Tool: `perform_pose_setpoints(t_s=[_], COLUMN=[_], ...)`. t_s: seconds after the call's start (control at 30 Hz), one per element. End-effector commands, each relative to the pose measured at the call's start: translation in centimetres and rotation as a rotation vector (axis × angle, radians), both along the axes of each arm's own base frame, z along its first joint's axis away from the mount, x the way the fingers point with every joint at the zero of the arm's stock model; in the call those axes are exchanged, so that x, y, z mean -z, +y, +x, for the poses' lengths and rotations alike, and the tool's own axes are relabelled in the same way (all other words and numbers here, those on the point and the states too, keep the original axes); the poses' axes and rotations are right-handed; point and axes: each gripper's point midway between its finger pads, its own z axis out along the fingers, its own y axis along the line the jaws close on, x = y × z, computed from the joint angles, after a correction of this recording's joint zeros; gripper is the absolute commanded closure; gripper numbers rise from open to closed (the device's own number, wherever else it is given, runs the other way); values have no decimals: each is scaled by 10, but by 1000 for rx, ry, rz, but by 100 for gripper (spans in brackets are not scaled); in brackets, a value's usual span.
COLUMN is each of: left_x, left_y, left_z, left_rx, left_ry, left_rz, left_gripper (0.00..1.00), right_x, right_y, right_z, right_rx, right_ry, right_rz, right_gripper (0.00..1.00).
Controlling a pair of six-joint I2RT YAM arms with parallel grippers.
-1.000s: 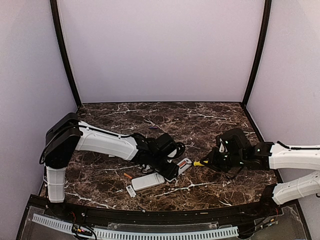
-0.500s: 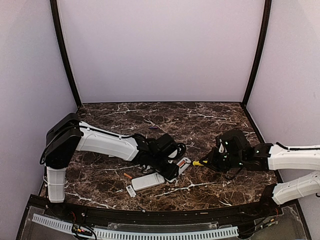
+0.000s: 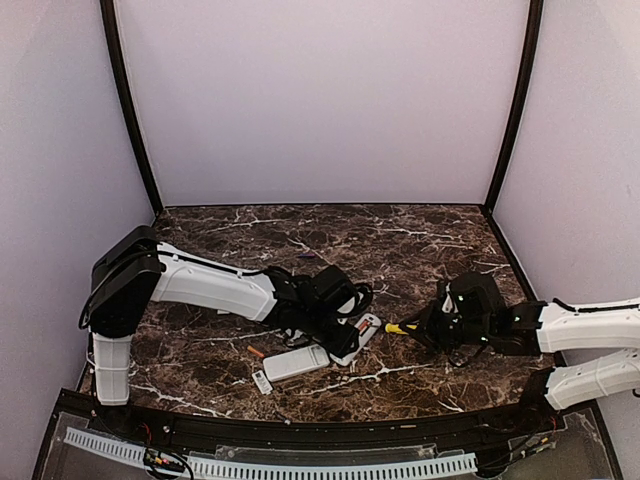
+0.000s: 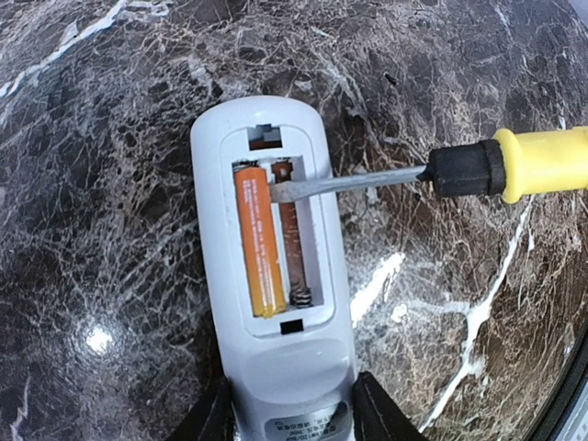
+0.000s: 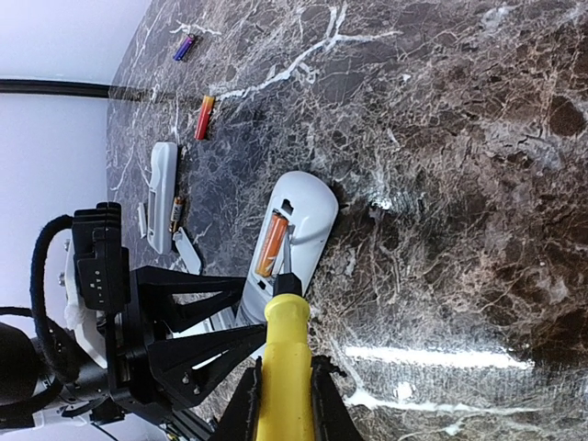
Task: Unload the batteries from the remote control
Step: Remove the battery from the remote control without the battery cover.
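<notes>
My left gripper (image 4: 292, 406) is shut on the lower end of the white remote control (image 4: 280, 354), which lies back-up on the marble with its compartment uncovered. One orange battery (image 4: 257, 241) sits in the left slot; the right slot shows only its spring. My right gripper (image 5: 285, 390) is shut on a yellow-handled screwdriver (image 5: 283, 354). Its flat blade (image 4: 340, 184) reaches into the compartment and touches the top end of the battery. From above, the remote (image 3: 364, 328) lies between the left gripper (image 3: 345, 338) and the right gripper (image 3: 425, 326).
A second white remote (image 3: 296, 362) lies near the front, with a small white cover (image 3: 261, 381) beside it. A loose orange-red battery (image 5: 203, 117) rests on the marble, and a purple one (image 5: 184, 46) lies farther back. Another cover (image 5: 188, 251) sits close to the left gripper.
The left fingers have closed in against the remote's sides. The right wrist has dropped slightly lower and nearer, with the screwdriver tip staying at the remote.
</notes>
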Motion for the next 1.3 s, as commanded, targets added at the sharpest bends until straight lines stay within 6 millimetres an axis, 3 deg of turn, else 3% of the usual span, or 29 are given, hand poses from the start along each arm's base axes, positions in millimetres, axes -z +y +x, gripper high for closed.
perform_pose_setpoints(t_s=[0.0, 0.43, 0.83, 1.1, 1.27], left_x=[37, 45, 47, 48, 45], left_y=[26, 32, 35, 37, 40], left_z=[-15, -18, -17, -18, -13], left_rx=[28, 20, 17, 11, 7], left_ry=[45, 57, 54, 55, 26], left_rz=[137, 150, 162, 167, 182], left_gripper=[60, 61, 61, 61, 60], right_x=[9, 10, -9, -3, -5], right_y=[1, 4, 4, -2, -12], right_z=[0, -5, -6, -6, -3], right_rx=[24, 35, 44, 66, 47], right_ry=[19, 41, 24, 25, -1], right_rz=[45, 122, 201, 173, 22], right_gripper=[100, 100, 100, 100, 100])
